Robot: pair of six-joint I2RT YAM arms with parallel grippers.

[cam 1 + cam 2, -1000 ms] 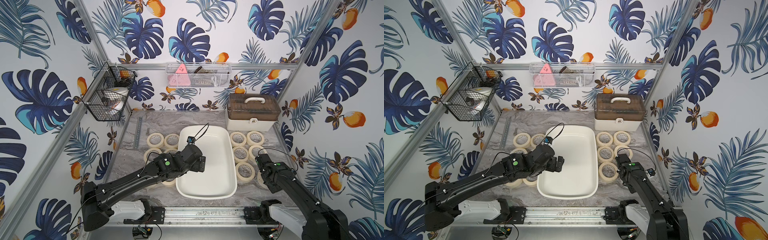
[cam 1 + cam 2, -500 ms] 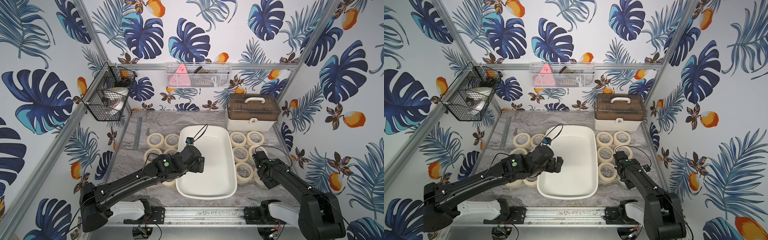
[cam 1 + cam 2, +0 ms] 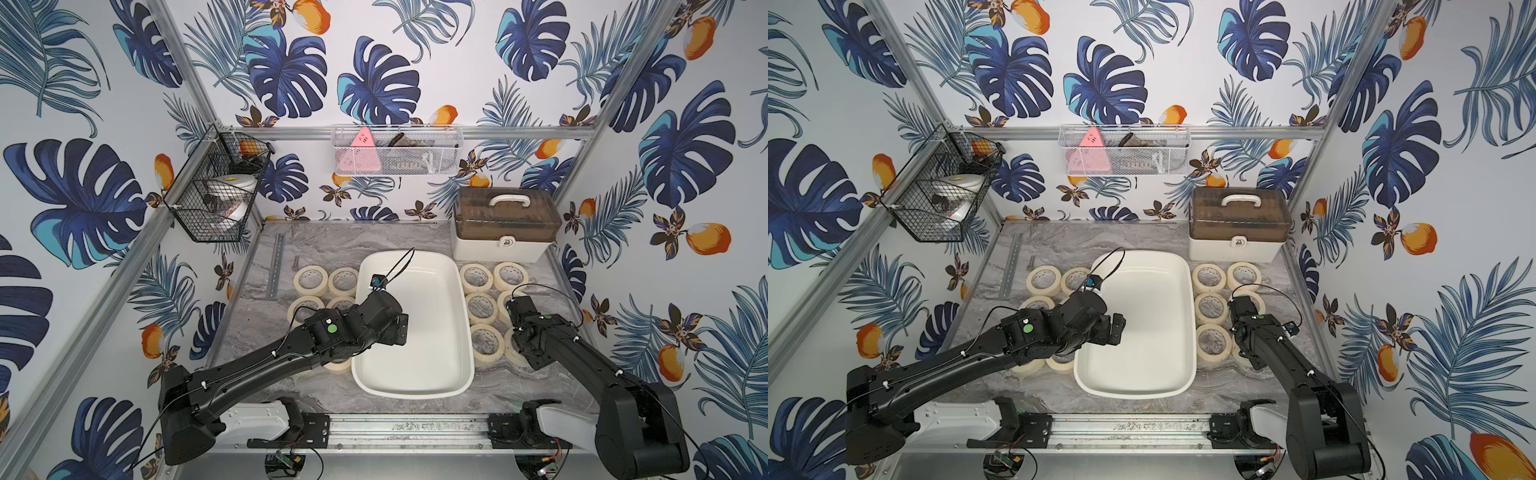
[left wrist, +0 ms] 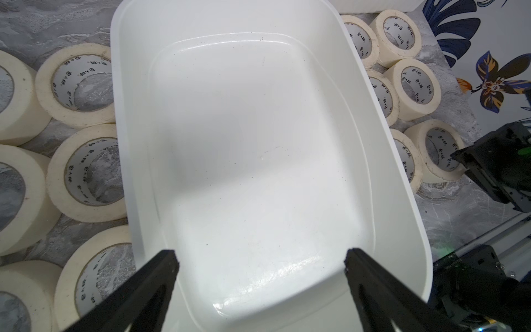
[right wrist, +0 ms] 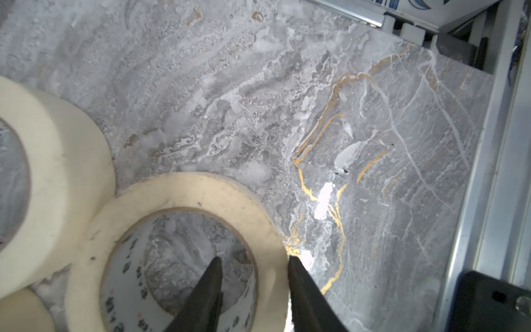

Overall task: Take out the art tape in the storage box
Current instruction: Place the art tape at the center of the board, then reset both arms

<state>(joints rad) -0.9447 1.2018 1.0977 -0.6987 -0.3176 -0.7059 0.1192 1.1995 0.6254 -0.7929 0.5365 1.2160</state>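
Grey-veined marble desk [image 3: 353,245] is carrying the whole setup. Entries are running largest to smallest.

- The left arm [image 3: 270,361] is reaching from the front rail across the left-side rolls towards the box. The right arm [image 3: 582,357] is bending in over the right-side rolls.
- The storage box [image 3: 432,345] is sitting mid-desk with its long axis running front to back. Its white floor is showing bare in both top views and in the left wrist view [image 4: 244,129].
- A brown-lidded case [image 3: 505,226] is standing at the far right of the desk, against the back wall.
- A black wire basket [image 3: 216,195] is hanging on the left wall. A white mesh basket [image 3: 397,153] is hanging on the back rail.
- All visible art tape [image 3: 311,280] is lying flat on the desk outside the box. One cluster is lining the box's left side and a second cluster of rolls [image 3: 476,277] is lining its right side. The arms are partly covering some rolls in each cluster.
- The left pincer [image 4: 260,255] is hovering over the box. Its fingers are standing wide apart and gripping nothing.
- The right pincer [image 5: 253,260] is straddling the wall of one right-side roll [image 5: 184,192]. One finger is sitting inside the hole and the other just outside the rim.
- The inner finger is standing clear of the wall, so the jaws are parted and not clamping.
- That roll is resting flat on the desk and touching a neighbouring roll [image 5: 66,138].
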